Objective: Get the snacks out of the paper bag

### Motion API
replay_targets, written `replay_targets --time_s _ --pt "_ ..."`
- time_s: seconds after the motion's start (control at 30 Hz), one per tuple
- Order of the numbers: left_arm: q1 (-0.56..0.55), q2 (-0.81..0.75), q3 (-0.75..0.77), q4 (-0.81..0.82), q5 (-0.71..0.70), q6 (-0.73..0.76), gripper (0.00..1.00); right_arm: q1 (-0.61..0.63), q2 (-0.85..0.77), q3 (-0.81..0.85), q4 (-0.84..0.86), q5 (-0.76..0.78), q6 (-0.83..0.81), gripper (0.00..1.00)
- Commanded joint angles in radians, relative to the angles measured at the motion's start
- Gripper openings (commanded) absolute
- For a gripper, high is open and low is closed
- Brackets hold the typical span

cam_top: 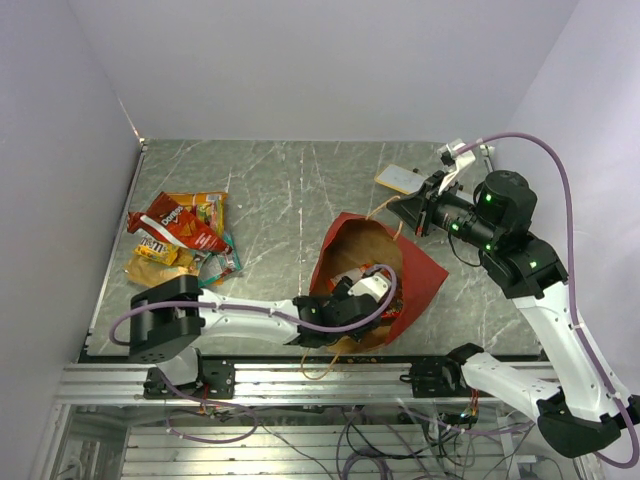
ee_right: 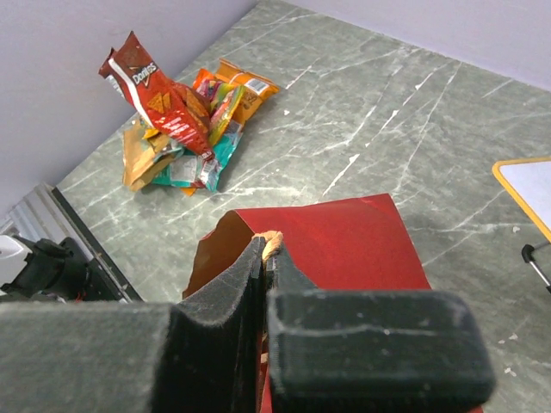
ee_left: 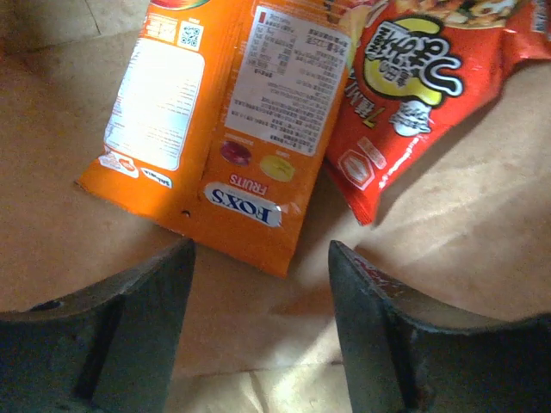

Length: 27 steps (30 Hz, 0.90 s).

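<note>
From above, your left hand [cam_top: 368, 290] is down in the mouth of the paper bag [cam_top: 425, 272], and the right hand [cam_top: 412, 212] is at its far rim.

Left wrist: the hand is spread wide and empty. The orange packet [ee_left: 215, 112] is dead ahead, long axis running away from you, with the red packet [ee_left: 413, 86] ahead-right. Both tops are cut off.

Right wrist: the hand is pinched narrow on the bag's handle [ee_right: 274, 244]. The bag's inside is hidden, and loose snacks [ee_right: 172, 120] are piled on the tabletop [ee_right: 387, 112] far ahead-left.

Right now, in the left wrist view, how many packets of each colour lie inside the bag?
Visible inside the paper bag:
Orange packet: 1
Red packet: 1
Total: 2
</note>
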Motion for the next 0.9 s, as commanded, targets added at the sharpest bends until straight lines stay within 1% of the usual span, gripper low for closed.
replay_targets --time_s 0.0,0.17,0.23,0.27,0.33,0.43,0.5,0.53,0.57,0.63,0.7,0.73,0.87 --pt "0.021 0.064 0.058 0.036 -0.031 0.04 0.76 0.0 -0.015 0.013 0.017 -0.005 0.008 0.0" --pt "0.027 0.165 0.107 0.008 -0.038 0.103 0.79 0.0 -0.017 0.011 0.014 -0.002 -0.002 0.0" --pt "0.027 0.188 0.121 -0.01 -0.062 0.112 0.98 0.0 -0.017 0.009 0.019 -0.002 -0.001 0.0" --pt "0.027 0.193 0.128 -0.025 -0.09 0.113 1.0 0.0 -0.018 0.008 0.021 -0.003 0.001 0.0" --pt "0.028 0.19 0.133 -0.047 -0.16 0.11 1.0 0.001 -0.019 0.003 0.022 -0.007 0.007 0.0" --pt "0.031 0.19 0.147 -0.058 -0.206 0.132 0.95 0.0 -0.024 -0.006 0.021 -0.007 0.016 0.0" --pt "0.035 0.203 0.166 -0.074 -0.229 0.141 0.88 0.0 -0.031 -0.013 0.02 -0.001 0.019 0.0" --pt "0.038 0.208 0.176 -0.08 -0.235 0.146 0.82 0.0 -0.034 -0.015 0.021 0.003 0.021 0.0" --pt "0.041 0.216 0.184 -0.083 -0.238 0.151 0.74 0.0 -0.036 -0.017 0.022 0.007 0.021 0.0" --pt "0.045 0.223 0.202 -0.092 -0.239 0.155 0.54 0.0 -0.04 -0.02 0.026 0.011 0.02 0.0" --pt "0.046 0.226 0.223 -0.112 -0.253 0.151 0.27 0.0 -0.038 -0.014 0.023 0.013 0.019 0.0" --pt "0.046 0.223 0.231 -0.118 -0.257 0.149 0.17 0.0 -0.035 -0.01 0.019 0.013 0.018 0.0" --pt "0.046 0.192 0.246 -0.15 -0.251 0.14 0.08 0.0 -0.033 -0.005 0.011 0.025 0.017 0.0"
